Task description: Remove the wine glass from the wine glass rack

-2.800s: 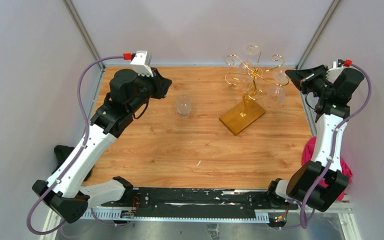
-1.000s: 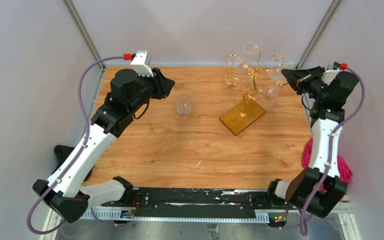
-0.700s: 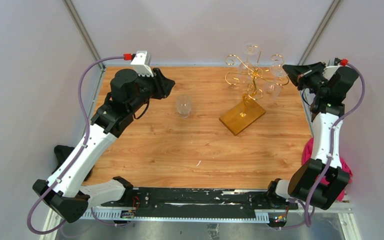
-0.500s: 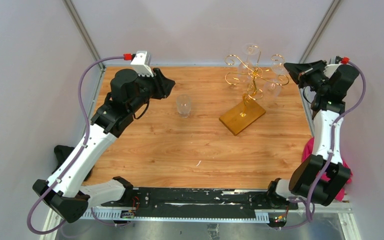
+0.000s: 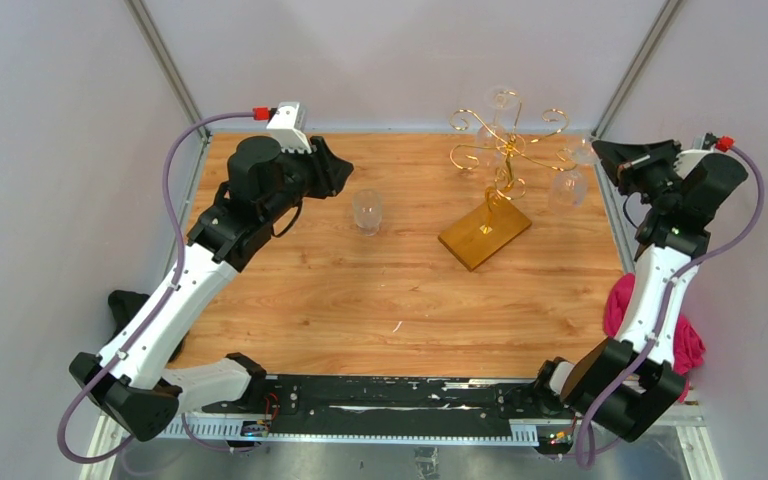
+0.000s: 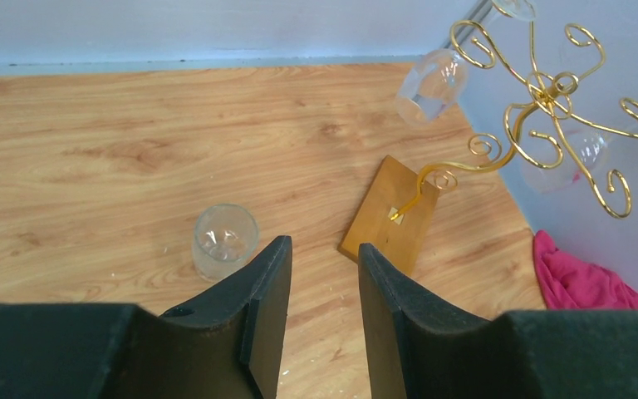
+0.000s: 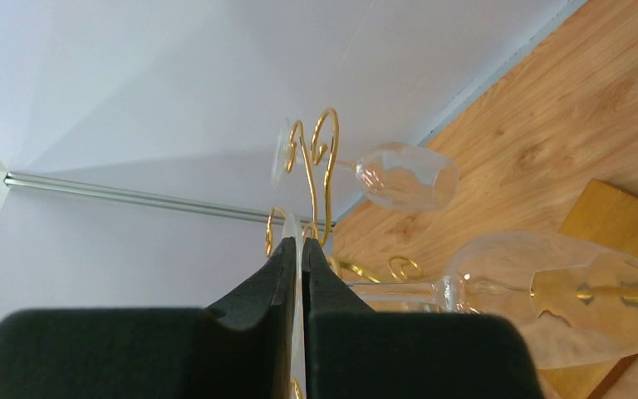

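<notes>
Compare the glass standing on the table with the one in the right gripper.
The standing glass rests upright, mouth up, on the table; the held glass is off the table. Nothing touches the standing glass; the right gripper pinches the held glass by its foot. Both are clear glass.

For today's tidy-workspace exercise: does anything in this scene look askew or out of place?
The wine glass rack sits skewed, its amber base at an angle to the edges of the table. A pink cloth lies bunched past the table's right edge.
</notes>
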Available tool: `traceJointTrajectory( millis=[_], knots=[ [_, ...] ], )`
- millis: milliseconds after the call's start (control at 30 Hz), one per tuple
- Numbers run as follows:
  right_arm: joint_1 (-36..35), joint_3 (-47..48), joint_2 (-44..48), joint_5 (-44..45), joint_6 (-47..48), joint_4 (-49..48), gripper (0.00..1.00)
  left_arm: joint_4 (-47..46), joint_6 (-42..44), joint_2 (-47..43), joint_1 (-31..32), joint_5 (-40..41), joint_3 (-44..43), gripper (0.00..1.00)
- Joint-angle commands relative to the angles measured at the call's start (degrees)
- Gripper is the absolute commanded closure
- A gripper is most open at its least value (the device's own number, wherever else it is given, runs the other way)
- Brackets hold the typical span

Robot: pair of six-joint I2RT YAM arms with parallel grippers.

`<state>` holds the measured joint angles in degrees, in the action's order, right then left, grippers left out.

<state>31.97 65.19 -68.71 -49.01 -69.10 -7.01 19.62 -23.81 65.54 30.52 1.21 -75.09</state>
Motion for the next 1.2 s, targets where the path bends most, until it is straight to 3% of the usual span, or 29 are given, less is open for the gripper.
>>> traceJointTrajectory(
  millis=[0, 267, 633, 967, 1167],
  knots=[
    [0.82, -3.31, 6.50, -1.87, 3.43, 4.87, 1.00, -0.73, -0.24, 0.14, 0.15, -0.80, -0.16, 0.59],
    [-3.76, -4.19, 15.89, -0.51, 8.33, 17.53, 1.00, -1.20, -0.78, 1.38, 0.15, -2.55, -1.06, 0.59],
    [-15.32, -2.88, 21.44, 0.13, 9.41, 23.81, 1.00, -2.21, -1.57, 1.42, 0.15, -3.71, -1.11, 0.59],
    [-37.21, 7.59, 14.25, 0.49, 2.29, 9.73, 1.00, -5.30, 0.96, 0.86, 0.07, -6.83, -0.20, 0.57],
    [-45.19, 14.40, 6.31, 1.11, -4.28, -8.24, 1.00, -12.68, -1.58, -1.12, -1.22, -16.14, 2.67, 0.56]
  ],
)
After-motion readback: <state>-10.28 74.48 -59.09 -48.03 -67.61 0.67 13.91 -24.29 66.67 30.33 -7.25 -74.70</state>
